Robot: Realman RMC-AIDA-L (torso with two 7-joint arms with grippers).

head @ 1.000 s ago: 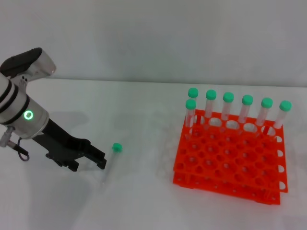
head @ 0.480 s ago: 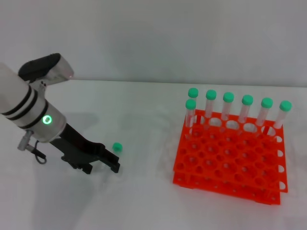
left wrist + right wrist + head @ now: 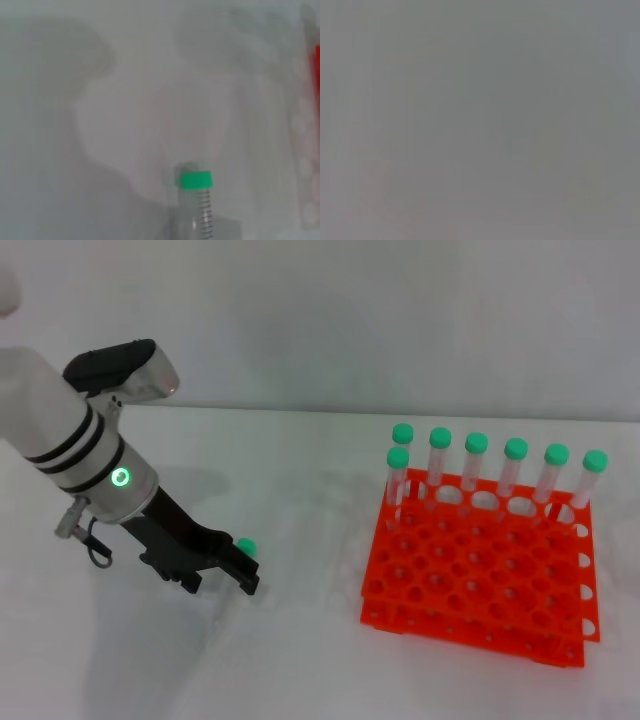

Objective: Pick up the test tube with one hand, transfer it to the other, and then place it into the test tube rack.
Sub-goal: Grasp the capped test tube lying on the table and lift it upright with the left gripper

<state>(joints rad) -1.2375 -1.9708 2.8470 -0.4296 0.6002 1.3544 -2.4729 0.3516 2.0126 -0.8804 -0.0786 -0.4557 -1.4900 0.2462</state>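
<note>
The test tube lies on the white table, and its green cap (image 3: 246, 546) shows in the head view, while my left gripper covers part of its clear body. The left wrist view shows the cap and the ridged upper body of the tube (image 3: 196, 200) close below the camera. My left gripper (image 3: 221, 580), black on the silver-white arm with a green light, is open and low over the tube, with a finger on each side of it. The orange-red test tube rack (image 3: 480, 575) stands on the right. My right gripper is out of view.
Several green-capped tubes (image 3: 476, 465) stand upright in the rack's back rows, and its front holes are empty. A grey wall rises behind the table's far edge. The right wrist view shows only flat grey.
My left arm has moved right and forward, bringing the gripper from beside the tube to over it. The tube's body is now partly covered and its cap still shows.
</note>
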